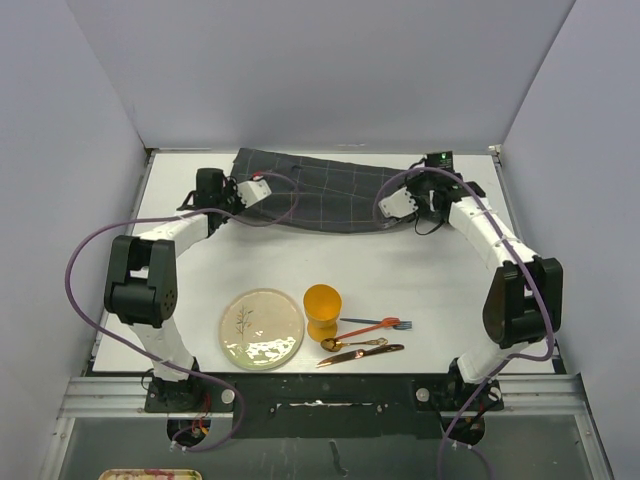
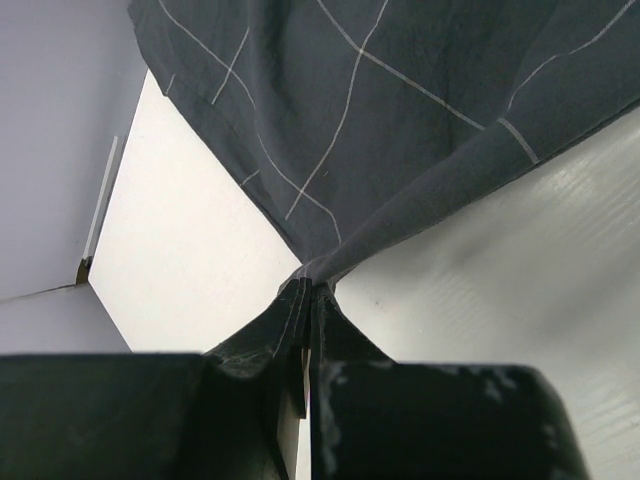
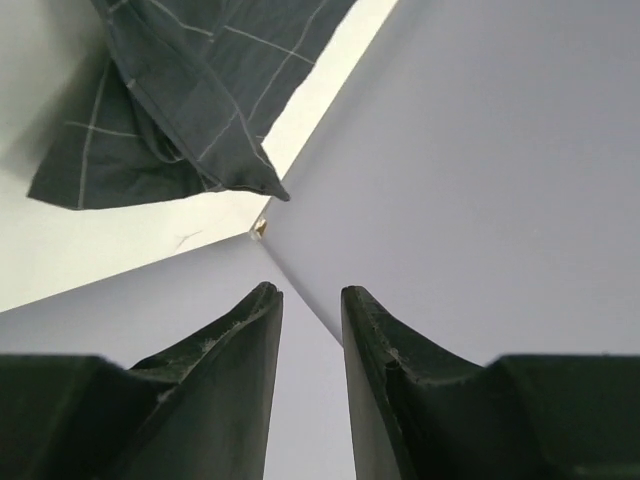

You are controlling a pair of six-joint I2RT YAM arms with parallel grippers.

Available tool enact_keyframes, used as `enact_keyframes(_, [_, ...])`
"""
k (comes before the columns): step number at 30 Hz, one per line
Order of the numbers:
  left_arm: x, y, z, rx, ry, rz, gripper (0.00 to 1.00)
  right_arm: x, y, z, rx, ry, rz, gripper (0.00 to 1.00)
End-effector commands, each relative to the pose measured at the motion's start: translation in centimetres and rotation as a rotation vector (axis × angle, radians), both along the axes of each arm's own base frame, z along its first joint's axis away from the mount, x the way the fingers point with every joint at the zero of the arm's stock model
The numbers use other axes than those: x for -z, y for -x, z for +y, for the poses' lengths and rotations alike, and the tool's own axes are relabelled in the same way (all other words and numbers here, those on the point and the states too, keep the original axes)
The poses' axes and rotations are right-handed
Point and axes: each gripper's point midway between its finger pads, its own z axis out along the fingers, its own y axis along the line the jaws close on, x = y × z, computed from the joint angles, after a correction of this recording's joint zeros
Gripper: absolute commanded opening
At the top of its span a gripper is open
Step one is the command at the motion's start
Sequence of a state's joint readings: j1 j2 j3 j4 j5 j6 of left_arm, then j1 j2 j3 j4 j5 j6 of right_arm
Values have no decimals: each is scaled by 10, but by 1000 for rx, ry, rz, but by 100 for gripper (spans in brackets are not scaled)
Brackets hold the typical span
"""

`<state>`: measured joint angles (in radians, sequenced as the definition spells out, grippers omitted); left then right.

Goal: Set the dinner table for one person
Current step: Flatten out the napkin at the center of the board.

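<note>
A: Left side first. What are the jaws doing?
B: The left gripper (image 2: 305, 300) is clenched on a bunched fold of the dark grey cloth (image 2: 380, 100). The fabric is pinched right between the fingers. From the top it's at the cloth's left end.
A: And the right?
B: The right gripper (image 3: 310, 300) has its jaws parted, and the gap between them is clear through to the wall. A cloth corner hangs up and left of it, apart from the fingers. In the top view it sits at the cloth's right end.
A: How's the cloth lying?
B: It's rumpled, strung along the far side between the two grippers, with a thin light grid on it.
A: Where's the dinner table?
B: The dinner table (image 1: 430, 270) is the white top under everything. The metal rail (image 1: 320, 385) runs along the near edge by the arm bases.
A: What's on it?
B: Near the front there's a beige plate (image 1: 262, 328), with an orange cup (image 1: 323, 310) just beside it on the right. Right of the cup is a blue-handled fork (image 1: 378, 324) with a red spoon crossing it, and below that a copper spoon (image 1: 352, 343). A knife (image 1: 362, 353) is nearest the rail. All four lie well apart from the cloth.
</note>
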<state>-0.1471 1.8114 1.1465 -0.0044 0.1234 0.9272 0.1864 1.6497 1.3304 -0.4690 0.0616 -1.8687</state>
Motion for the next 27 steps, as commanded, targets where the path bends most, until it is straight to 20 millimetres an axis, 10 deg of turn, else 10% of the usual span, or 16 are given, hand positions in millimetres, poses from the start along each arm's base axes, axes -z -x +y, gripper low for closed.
enact_keyframes(1, [-16, -19, -7, 20, 40, -52, 0, 16, 25, -5, 27, 66, 113, 32])
enact_keyframes(9, [-4, -18, -7, 32, 28, -29, 0, 54, 52, -14, 158, 22, 269, 32])
enact_keyframes(27, [7, -20, -2, 17, 5, -25, 0, 82, 13, -18, 179, 33, 198, 32])
